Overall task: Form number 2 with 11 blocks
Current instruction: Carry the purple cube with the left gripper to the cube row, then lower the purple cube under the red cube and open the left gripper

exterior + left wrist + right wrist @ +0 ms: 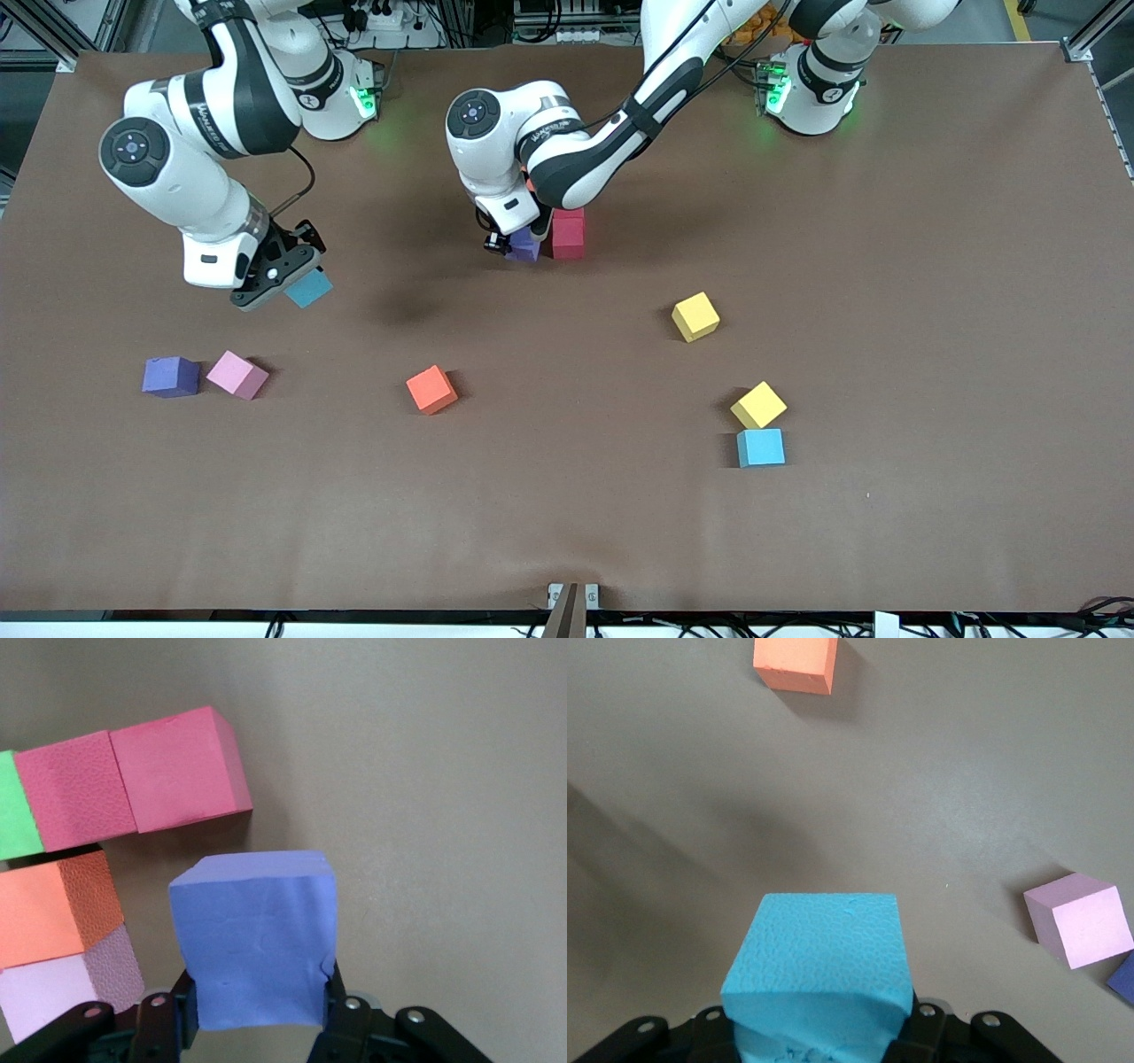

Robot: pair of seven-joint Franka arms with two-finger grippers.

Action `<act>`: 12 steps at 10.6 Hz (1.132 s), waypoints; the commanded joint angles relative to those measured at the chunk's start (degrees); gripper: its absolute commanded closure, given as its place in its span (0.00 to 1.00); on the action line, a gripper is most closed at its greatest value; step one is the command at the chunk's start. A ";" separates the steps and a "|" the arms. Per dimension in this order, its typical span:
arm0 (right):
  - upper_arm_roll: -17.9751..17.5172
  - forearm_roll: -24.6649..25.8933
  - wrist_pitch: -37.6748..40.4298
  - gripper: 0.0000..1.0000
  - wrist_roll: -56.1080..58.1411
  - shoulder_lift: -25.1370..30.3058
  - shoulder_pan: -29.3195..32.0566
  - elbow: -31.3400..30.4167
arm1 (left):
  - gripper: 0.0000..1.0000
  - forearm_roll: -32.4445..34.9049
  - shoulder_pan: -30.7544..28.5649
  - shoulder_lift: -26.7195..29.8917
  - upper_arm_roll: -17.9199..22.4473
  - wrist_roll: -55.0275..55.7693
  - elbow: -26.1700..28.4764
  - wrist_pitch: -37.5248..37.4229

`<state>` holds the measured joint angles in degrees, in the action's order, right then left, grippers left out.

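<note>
My left gripper (pixel 257 1014) is shut on a purple block (pixel 255 935), low at the table's middle beside a red block (pixel 568 233). In the left wrist view the purple block sits close to a cluster of touching cubes of the number 2: two red (pixel 182 769), a green (pixel 16 806), an orange (pixel 51 912) and a pink (pixel 58 988). In the front view the left arm hides most of that cluster. My right gripper (pixel 819 1032) is shut on a light blue block (pixel 819 961), (pixel 309 288), above the table toward the right arm's end.
Loose blocks lie nearer the front camera: a purple (pixel 171 376) and a pink (pixel 237 374) under the right arm, an orange (pixel 431 389) in the middle, two yellow (pixel 695 316) (pixel 758 405) and a light blue (pixel 761 447) toward the left arm's end.
</note>
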<state>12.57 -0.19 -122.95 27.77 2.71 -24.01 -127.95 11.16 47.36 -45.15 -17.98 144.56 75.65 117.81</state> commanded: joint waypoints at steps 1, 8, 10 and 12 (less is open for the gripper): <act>0.17 0.98 0.34 0.67 1.31 -0.69 -0.77 0.94 | 1.00 -1.67 0.89 0.06 0.75 3.09 -0.07 -0.48; 0.61 6.08 0.26 0.67 20.65 -0.78 -1.74 0.68 | 1.00 -3.25 1.77 -0.73 0.75 4.33 0.72 -0.39; 0.61 7.12 -0.09 0.67 20.92 -1.92 -2.52 0.68 | 1.00 -3.43 1.60 -0.82 0.84 4.33 1.16 0.48; 0.61 7.74 -0.44 0.67 21.09 -2.45 -3.05 0.68 | 1.00 -3.43 1.42 -0.82 0.84 4.33 2.04 0.84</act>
<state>12.59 6.01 -123.15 48.19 1.13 -25.97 -127.95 9.24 48.57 -46.36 -17.61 148.37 76.68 117.91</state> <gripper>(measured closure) 0.419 0.458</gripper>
